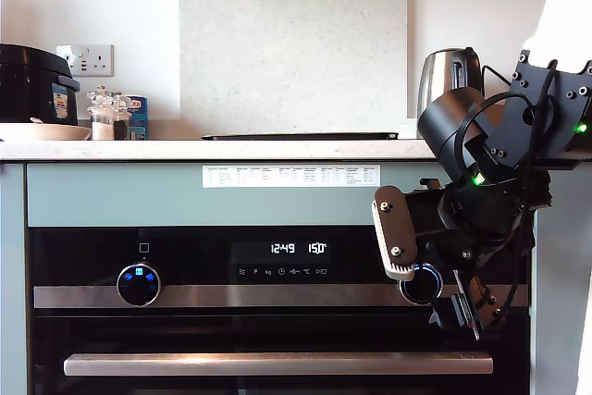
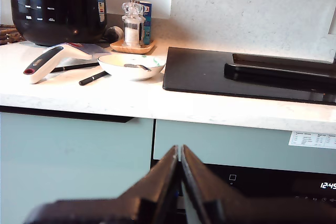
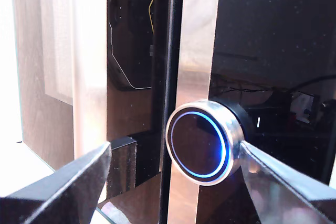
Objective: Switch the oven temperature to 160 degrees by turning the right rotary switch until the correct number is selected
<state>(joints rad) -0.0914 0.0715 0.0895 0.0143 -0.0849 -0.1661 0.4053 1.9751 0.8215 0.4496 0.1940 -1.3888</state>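
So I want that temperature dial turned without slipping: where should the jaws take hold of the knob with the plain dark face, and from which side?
Grip the knob on its steel rim, not the glassy dark face. It is a short round drum standing out from the oven front, so come straight at the front, one jaw on each opposite side. My second gripper is open, already straddling it.

The oven (image 1: 277, 321) display shows the clock "12:49" (image 1: 282, 249) and, just beside it, the number (image 1: 317, 249) "150°". Below these sits a row of small symbols, including "P", "kg" and "°C". The sticker (image 1: 290, 176) above the display is too small to read.
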